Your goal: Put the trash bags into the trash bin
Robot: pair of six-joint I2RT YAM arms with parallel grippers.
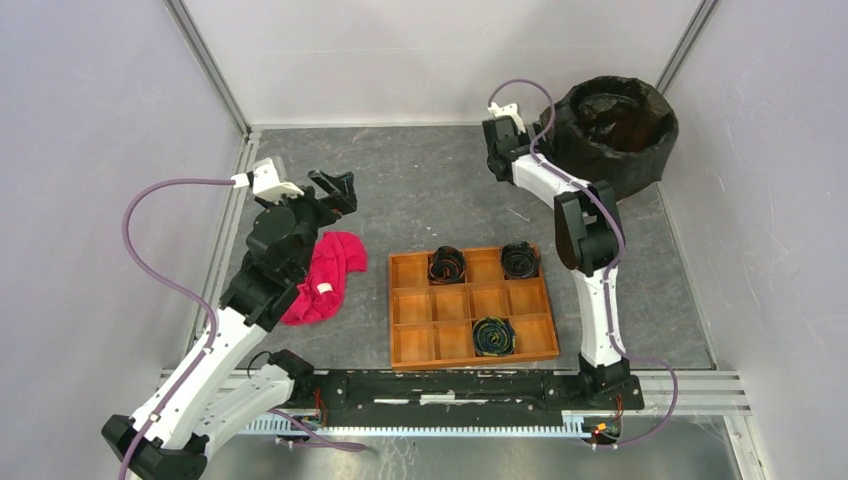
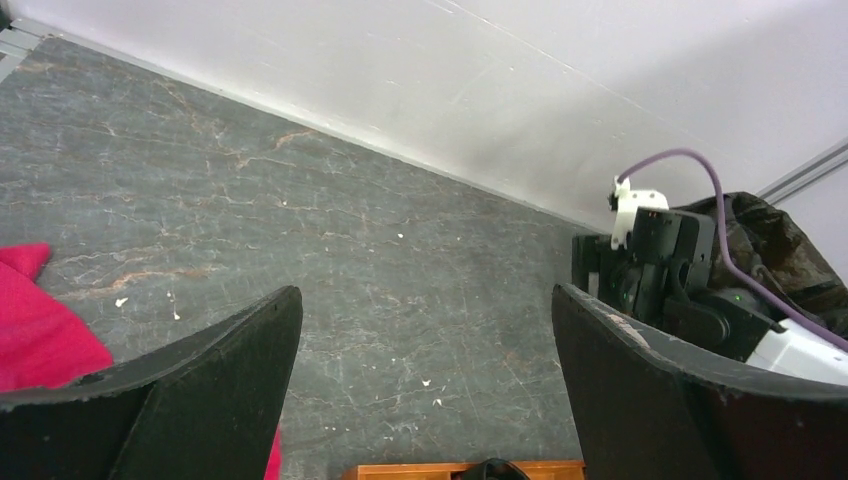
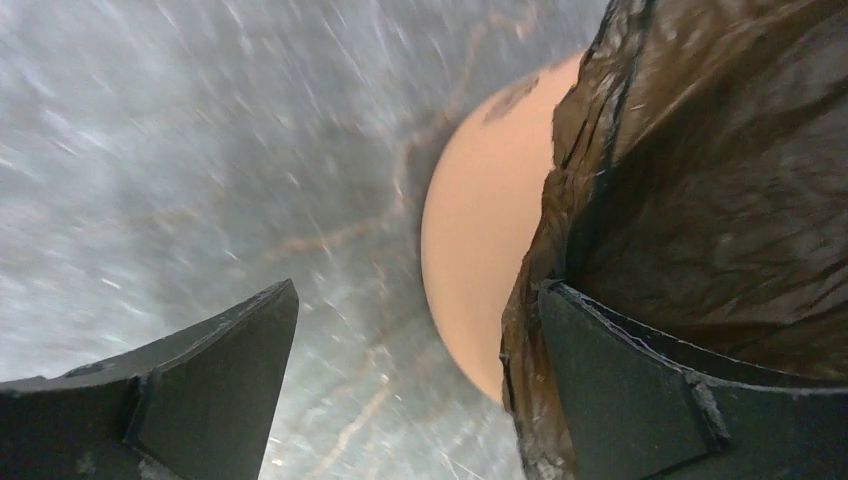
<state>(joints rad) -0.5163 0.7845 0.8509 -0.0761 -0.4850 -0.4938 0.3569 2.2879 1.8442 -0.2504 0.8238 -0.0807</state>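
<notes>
Right tool (image 3: 418,290) spread, trash bags (image 3: 720,150) alongside

A dark grey, stone-patterned table (image 1: 440,200) carries three things. A red cloth (image 1: 325,275) lies crumpled at the left and a wooden tray (image 1: 452,303) sits near the front centre. A bin (image 3: 480,270) wrapped in a black bag (image 1: 640,160) stands in the far right corner.
</notes>
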